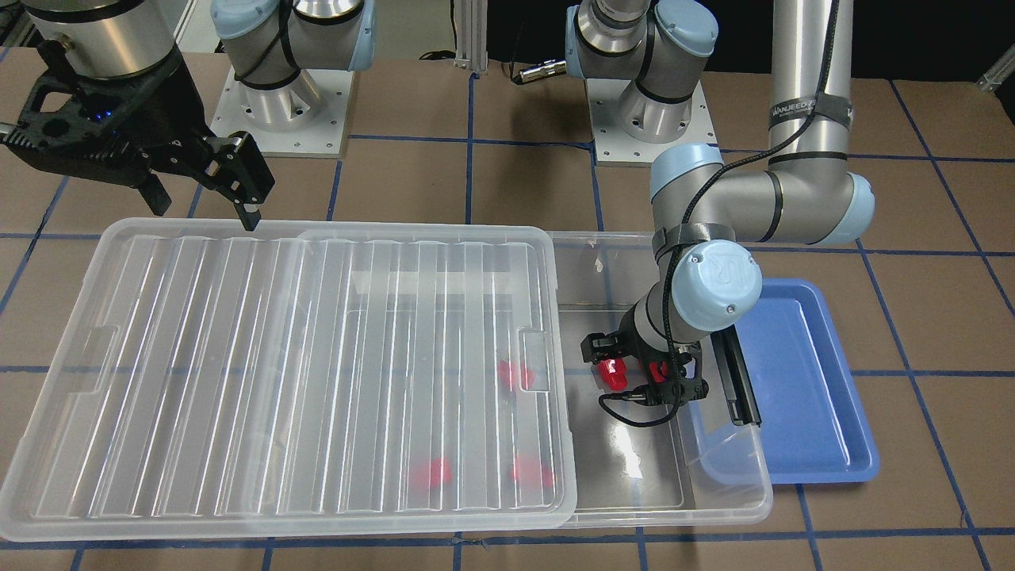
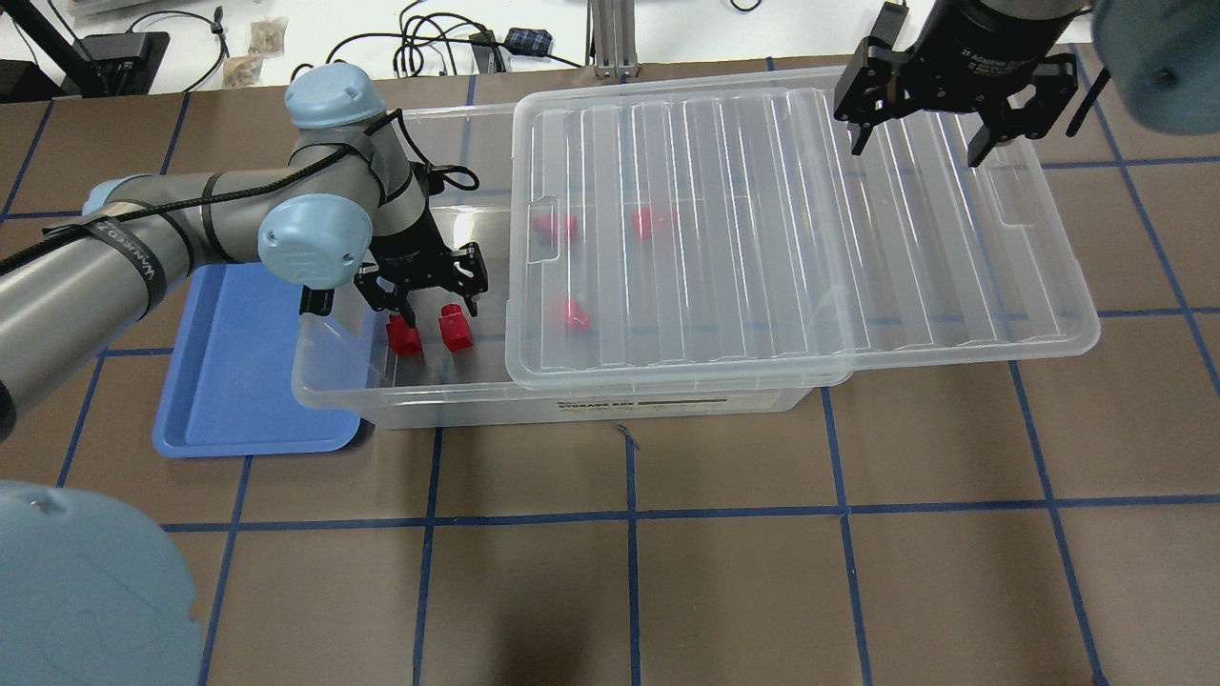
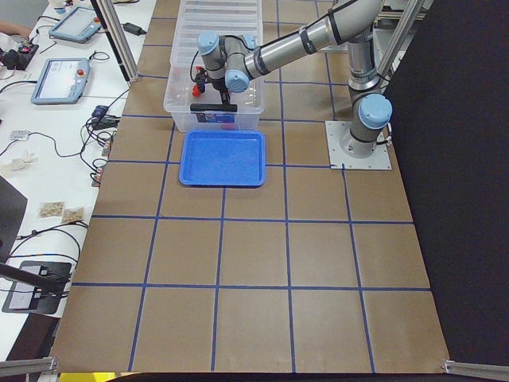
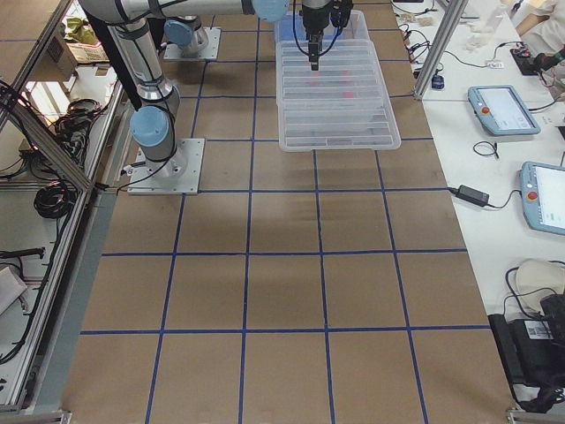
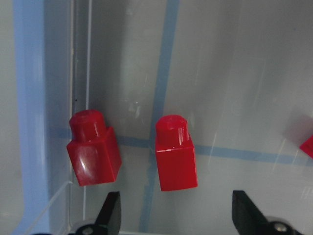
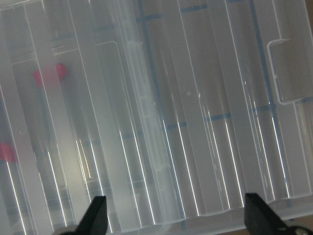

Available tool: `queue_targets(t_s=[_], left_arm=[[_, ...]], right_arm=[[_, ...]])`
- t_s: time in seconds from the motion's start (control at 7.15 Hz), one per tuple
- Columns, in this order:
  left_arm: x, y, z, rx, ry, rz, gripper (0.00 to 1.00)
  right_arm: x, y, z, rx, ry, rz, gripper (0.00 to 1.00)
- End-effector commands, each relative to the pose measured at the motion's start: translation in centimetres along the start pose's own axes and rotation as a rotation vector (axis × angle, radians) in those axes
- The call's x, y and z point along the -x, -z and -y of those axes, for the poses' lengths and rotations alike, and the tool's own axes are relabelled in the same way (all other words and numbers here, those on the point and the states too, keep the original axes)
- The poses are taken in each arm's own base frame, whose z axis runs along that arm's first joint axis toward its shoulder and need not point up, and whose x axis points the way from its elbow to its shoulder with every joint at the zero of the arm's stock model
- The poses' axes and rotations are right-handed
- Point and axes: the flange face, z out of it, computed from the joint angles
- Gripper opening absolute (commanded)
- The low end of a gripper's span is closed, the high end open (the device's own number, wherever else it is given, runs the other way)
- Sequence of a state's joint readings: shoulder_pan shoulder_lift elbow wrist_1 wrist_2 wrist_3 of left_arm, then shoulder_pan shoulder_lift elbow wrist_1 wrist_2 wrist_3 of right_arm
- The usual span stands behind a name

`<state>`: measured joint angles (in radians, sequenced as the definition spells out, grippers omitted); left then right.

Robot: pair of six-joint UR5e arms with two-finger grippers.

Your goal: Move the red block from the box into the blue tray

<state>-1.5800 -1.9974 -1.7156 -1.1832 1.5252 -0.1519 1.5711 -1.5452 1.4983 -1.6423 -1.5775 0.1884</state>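
Observation:
The clear box [image 2: 572,405] has its ribbed lid [image 2: 782,219] slid aside toward my right, so the end by the blue tray [image 2: 238,381] is uncovered. Two red blocks [image 2: 404,337] [image 2: 456,329] lie in that open end. My left gripper [image 2: 434,307] hangs open just above them. In the left wrist view its fingertips [image 5: 112,210] straddle the middle red block [image 5: 176,154], and the other block [image 5: 94,154] lies near the box wall. Three more red blocks [image 2: 555,226] show blurred under the lid. My right gripper [image 2: 917,148] is open and empty above the lid's far edge.
The blue tray [image 1: 801,381] sits against the box's open end, beside the black latch bar [image 1: 737,373]. The lid [image 1: 277,365] overhangs the box on my right side. Both arm bases [image 1: 285,103] stand behind the box.

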Motion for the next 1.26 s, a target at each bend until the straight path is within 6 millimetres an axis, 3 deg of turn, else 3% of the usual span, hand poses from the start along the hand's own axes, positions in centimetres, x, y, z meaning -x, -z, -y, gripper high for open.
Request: queue_targets(t_s=[0.0,0.28,0.42,0.56,0.7,1.12], left_arm=[[-0.1,-1.5,0.5,0.019,-0.001,-0.002,0.8],[0.0,-3.0,0.9,0.043,0.002,0.003,0.79],[0.0,-3.2,1.0,0.046,0.002,0.004,0.64],[0.0,-3.3,1.0,0.048,0.004,0.002,0.28],[0.0,-3.2,1.0,0.045,0.005,0.003,0.0],[0.3,-0.2,1.0,0.002,0.018,-0.005,0.0]], right_arm=[[0.1,0.0,-0.1,-0.001,0.01,-0.006,1.0],[0.0,-0.1,0.0,0.0,0.015,-0.01,1.0],[0.0,-0.1,0.0,0.0,0.015,-0.01,1.0],[0.0,-0.1,0.0,0.0,0.016,-0.01,1.0],[0.1,0.0,-0.1,0.0,0.018,-0.01,1.0],[0.0,-0.1,0.0,0.0,0.016,-0.012,1.0]])
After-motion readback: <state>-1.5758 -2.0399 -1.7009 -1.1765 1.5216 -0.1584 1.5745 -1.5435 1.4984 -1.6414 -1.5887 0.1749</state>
